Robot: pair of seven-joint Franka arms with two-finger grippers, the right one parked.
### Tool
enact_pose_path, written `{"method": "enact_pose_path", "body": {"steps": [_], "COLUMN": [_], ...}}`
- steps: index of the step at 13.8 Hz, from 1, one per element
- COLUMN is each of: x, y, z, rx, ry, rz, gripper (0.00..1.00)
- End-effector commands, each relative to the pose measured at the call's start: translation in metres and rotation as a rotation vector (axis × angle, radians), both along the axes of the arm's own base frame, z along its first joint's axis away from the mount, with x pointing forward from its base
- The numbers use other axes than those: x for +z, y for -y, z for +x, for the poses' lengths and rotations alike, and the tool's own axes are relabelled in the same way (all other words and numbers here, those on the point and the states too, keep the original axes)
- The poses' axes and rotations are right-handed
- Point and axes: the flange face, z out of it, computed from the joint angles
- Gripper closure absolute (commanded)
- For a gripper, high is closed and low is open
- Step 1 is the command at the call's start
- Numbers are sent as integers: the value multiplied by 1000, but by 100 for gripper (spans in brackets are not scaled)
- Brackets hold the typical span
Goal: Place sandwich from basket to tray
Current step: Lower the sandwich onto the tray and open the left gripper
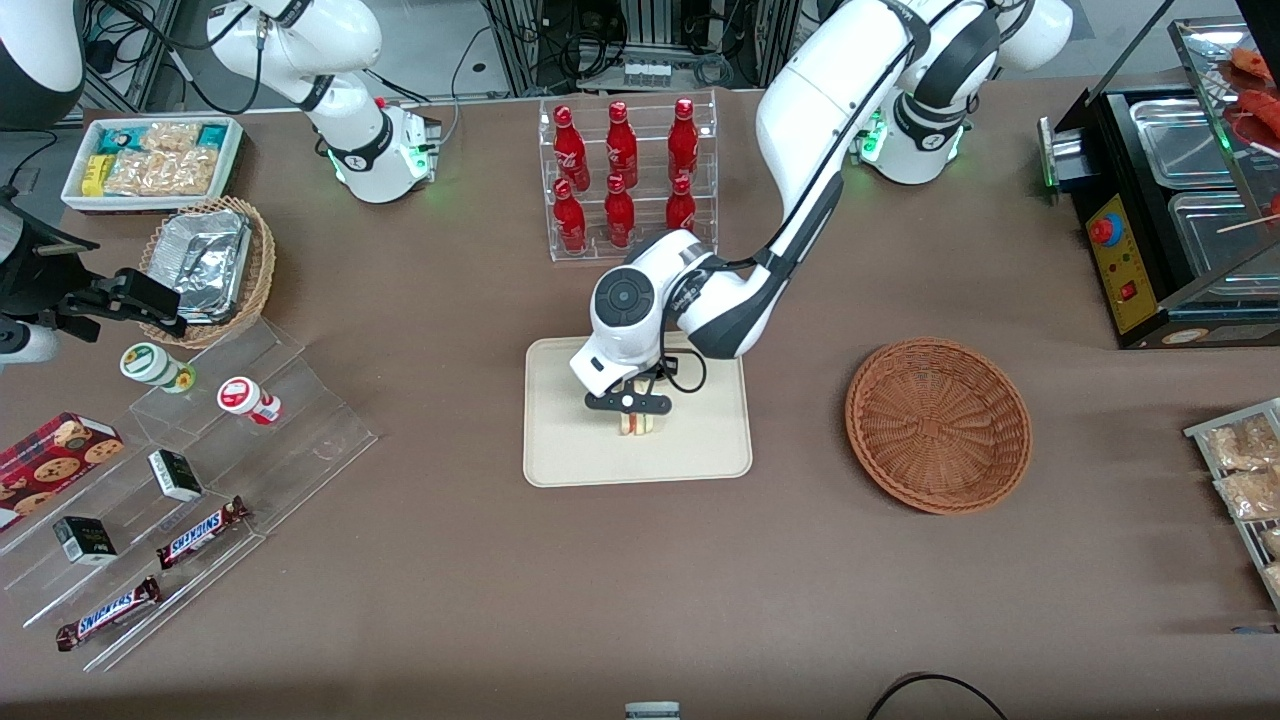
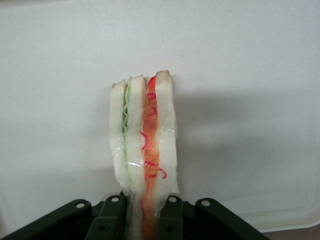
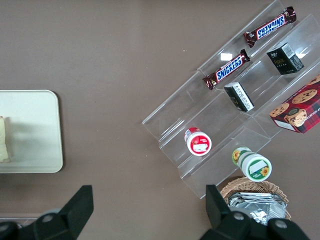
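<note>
Gripper [image 1: 628, 402] clamped on sandwich [image 2: 145, 150], low over tray [image 1: 560, 450]. Basket [image 1: 938, 423] emptied. Best bet: set down flat, spread fingers [image 2: 112, 220] slowly, lift straight.

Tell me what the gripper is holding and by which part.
The gripper, over the tray, holds the sandwich, its fingers pinching the two bread faces at one end.

1 sandwich [image 1: 636, 424], 1 tray [image 1: 560, 440], 2 baskets [image 1: 938, 424], 6 red bottles [image 1: 621, 172], 2 Snickers bars [image 1: 203, 531], 1 hand [image 1: 628, 404]
</note>
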Motion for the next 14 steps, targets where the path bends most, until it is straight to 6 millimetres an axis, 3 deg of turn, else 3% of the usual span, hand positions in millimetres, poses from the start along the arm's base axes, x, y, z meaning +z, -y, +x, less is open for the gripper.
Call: {"method": "enact_pose_path", "body": {"steps": [1, 5, 8, 12, 14], "x": [1, 15, 39, 103, 146], "y": [10, 8, 3, -27, -66], "z": [2, 6, 12, 30, 45], "rx": [-2, 4, 28, 137, 188], "ry": [32, 44, 55, 85, 82], "rz": [-13, -20, -23, 20, 66], "gripper": [5, 1, 1, 1, 1]}}
